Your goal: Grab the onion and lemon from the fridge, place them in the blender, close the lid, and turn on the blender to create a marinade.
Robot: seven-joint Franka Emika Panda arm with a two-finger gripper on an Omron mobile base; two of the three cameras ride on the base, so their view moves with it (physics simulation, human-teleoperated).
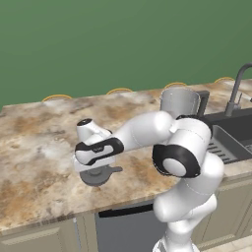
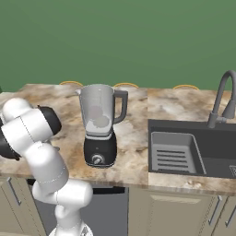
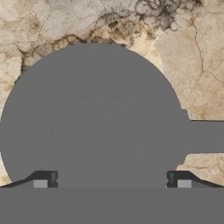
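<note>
directly under the hand camera lies the lid (image 3: 94, 118), a dark grey disc flat on the mottled counter (image 3: 192, 65), with a faint raised ring at its centre and its short side tab (image 3: 205, 135) pointing to the right of the frame. the claw (image 3: 112, 181) stands spread wide with nothing between its jaws; the two dark fingertips (image 3: 43, 180) sit at the lower edge of the disc, one towards each side, so the lid lies below and between them. whether the tips touch the disc cannot be told.

from the left base camera, the arm reaches leftward from its raised elbow, forearm roughly level, and the hand (image 1: 93, 150) points straight down at the counter (image 1: 34, 147). the lid (image 1: 98, 174) shows as a dark disc just below the hand, its tab sticking out to the right. behind and to the right of the claw, well apart, the blender (image 1: 179, 101) jar rises past the arm, and the sink (image 1: 231, 140) with its faucet (image 1: 235, 88) lies further right.

the right base camera adds what the others lack: the blender (image 2: 100, 131) in full, upright on its black base with a small silver knob (image 2: 97, 159), the jar mouth uncovered, and pale rounded contents (image 2: 99, 122) inside, blurred through the translucent wall. here the upper arm (image 2: 32, 133) stands at the left edge and the sink (image 2: 193, 150) at the right.
</note>
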